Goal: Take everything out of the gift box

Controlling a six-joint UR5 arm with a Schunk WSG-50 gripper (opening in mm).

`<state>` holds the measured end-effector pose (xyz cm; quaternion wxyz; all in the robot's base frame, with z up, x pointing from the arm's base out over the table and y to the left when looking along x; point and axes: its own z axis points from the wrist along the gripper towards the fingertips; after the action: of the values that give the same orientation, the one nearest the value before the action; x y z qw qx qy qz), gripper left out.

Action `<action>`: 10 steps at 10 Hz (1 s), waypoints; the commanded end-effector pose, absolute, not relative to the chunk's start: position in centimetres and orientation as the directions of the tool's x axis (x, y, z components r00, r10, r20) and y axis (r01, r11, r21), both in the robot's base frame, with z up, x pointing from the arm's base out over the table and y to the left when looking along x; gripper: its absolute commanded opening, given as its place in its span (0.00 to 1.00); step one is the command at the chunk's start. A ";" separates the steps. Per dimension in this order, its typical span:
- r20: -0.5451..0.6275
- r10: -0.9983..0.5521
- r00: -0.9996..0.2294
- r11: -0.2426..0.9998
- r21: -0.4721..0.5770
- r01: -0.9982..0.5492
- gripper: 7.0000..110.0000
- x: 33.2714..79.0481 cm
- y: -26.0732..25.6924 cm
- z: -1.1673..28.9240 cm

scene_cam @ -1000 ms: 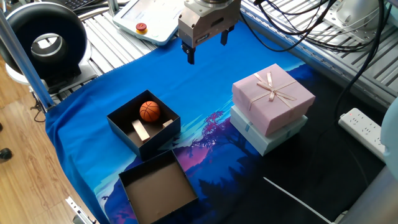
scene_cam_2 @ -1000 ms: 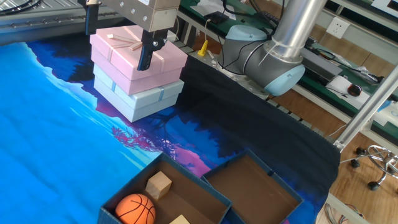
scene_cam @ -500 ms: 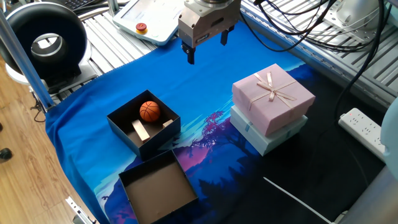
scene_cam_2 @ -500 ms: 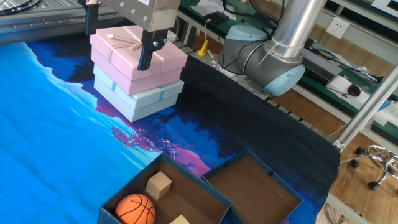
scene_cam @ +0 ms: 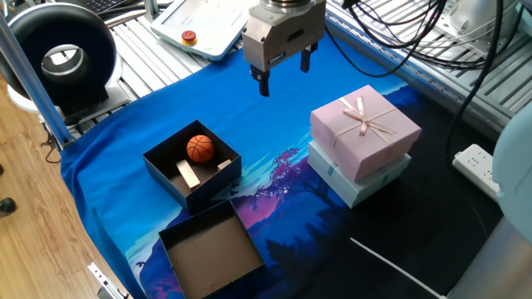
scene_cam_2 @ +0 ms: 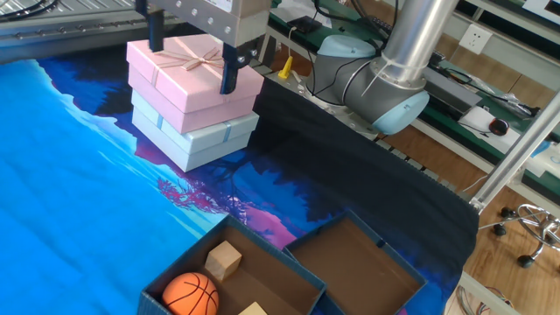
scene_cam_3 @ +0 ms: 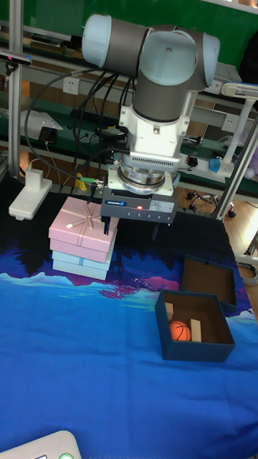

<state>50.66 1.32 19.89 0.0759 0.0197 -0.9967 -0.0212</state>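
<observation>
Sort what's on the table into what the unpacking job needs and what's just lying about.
Job:
gift box
basketball
wooden cube
wooden bar
pincer, open, empty, high above the cloth

Lying about:
brown-walled tray
pink box with ribbon bow
pale blue box under it
power strip

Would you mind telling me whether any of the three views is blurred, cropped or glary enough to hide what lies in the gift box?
One fixed view: sharp, evenly lit; ball, bar and cube all show inside the gift box. The other fixed view: the bottom edge crops the box, cutting the bar. Tall fixed view: no glare, and the small pieces show clearly inside the box; the gripper is sharp.
</observation>
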 end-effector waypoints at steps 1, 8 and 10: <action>0.180 -0.048 -0.983 0.997 0.065 -0.037 0.00 49.9 1.9 19.9; 0.095 -0.024 -0.995 0.995 0.096 -0.015 0.00 51.7 4.9 17.6; 0.065 -0.020 -0.998 0.996 0.085 -0.014 0.00 52.3 5.3 17.0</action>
<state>51.47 4.17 17.72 0.0541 0.0123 -0.9977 -0.0379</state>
